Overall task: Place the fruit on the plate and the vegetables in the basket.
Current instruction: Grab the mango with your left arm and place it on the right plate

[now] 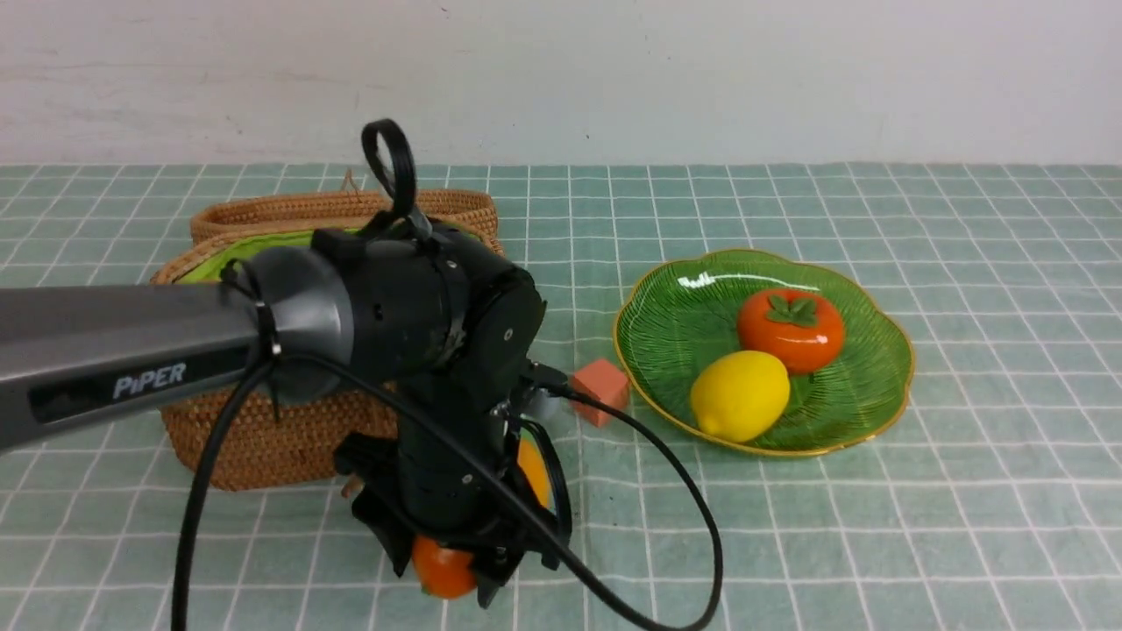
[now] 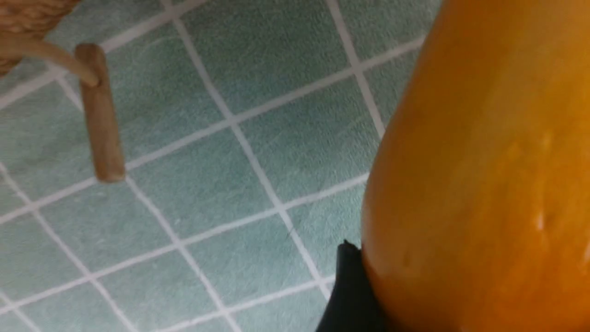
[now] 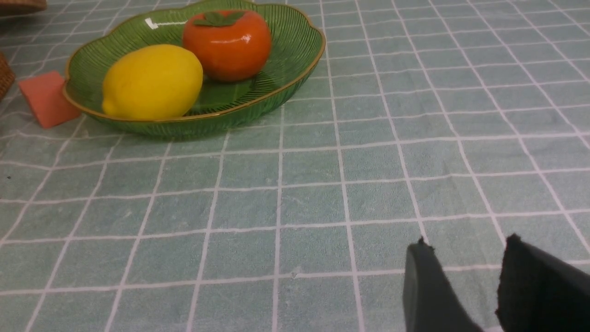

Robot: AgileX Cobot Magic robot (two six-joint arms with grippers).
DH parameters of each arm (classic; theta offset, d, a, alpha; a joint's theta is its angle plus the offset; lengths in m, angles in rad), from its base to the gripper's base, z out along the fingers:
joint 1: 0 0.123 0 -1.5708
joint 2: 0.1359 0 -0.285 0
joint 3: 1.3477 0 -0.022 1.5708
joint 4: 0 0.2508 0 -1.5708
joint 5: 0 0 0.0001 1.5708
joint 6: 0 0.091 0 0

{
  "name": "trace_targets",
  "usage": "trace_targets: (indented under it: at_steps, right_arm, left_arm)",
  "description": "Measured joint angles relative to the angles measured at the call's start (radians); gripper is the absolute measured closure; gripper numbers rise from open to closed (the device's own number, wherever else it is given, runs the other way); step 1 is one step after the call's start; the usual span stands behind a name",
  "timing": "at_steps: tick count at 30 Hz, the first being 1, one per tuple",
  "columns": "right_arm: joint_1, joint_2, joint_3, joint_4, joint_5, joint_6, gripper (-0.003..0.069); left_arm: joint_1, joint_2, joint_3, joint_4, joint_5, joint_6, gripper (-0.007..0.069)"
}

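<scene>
Mango (image 1: 443,568) is seen lowest in the front view, on the checked cloth of the desk (image 1: 877,526), just in front of the basket (image 1: 289,429). It is straddled by the left pincer (image 1: 456,574), pointed down from above; black fingers are seen on both sides of it. In the left wrist view one finger (image 2: 350,295) is pressed against the mango's (image 2: 484,184) skin. Jaws are spread wide around the fruit; it is clamped between them.

Basket sits behind the left arm, wicker wall and green lining partly hidden by it. Its contents cannot be seen. A wooden toggle peg (image 2: 99,113) on a loop is seen hanging from the wicker in the left wrist view, resting on the cloth.

Plate (image 1: 885,386) is placed well to the right of the basket. Persimmon (image 1: 791,329) and lemon (image 1: 740,394) are held in it, touching, lemon nearer the robot.

Orange cube (image 1: 601,390) is set on the cloth just beside the plate's left rim, between plate and basket.

Right pincer (image 3: 465,286) is seen only in its own wrist view: low over bare cloth, near the plate (image 3: 295,69), jaws partly apart, nothing between them.
</scene>
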Motion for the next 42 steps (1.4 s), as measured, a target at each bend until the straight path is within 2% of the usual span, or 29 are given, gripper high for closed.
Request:
trace_targets:
  at_steps: [9,14,20,22,28,31,37,42]
  right_arm:
    - [0.0,0.0,0.0,0.0,0.0,0.0,0.0419]
    - [0.0,0.0,0.0,0.0,0.0,0.0,0.0419]
    - [0.0,0.0,0.0,0.0,0.0,0.0,0.0419]
    - [0.0,0.0,0.0,0.0,0.0,0.0,0.0419]
    - [0.0,0.0,0.0,0.0,0.0,0.0,0.0419]
    - [0.0,0.0,0.0,0.0,0.0,0.0,0.0419]
    - [0.0,0.0,0.0,0.0,0.0,0.0,0.0419]
    - [0.0,0.0,0.0,0.0,0.0,0.0,0.0419]
  left_arm:
    - [0.0,-0.065,-0.192,-0.165,0.086,0.184,0.0125]
    - [0.0,-0.039,-0.344,-0.203,0.011,0.239,0.0125]
    - [0.0,0.154,-0.582,-0.173,-0.142,0.269,0.0125]
    - [0.0,0.223,-0.649,-0.141,-0.202,0.226,0.0125]
    - [0.0,0.386,-0.753,0.077,-0.361,-0.126,0.0125]
    - [0.0,0.425,-0.757,0.132,-0.383,-0.215,0.0125]
    - [0.0,0.46,-0.758,0.116,-0.392,-0.238,0.0125]
    - [0.0,0.461,-0.758,0.074,-0.392,-0.181,0.0085]
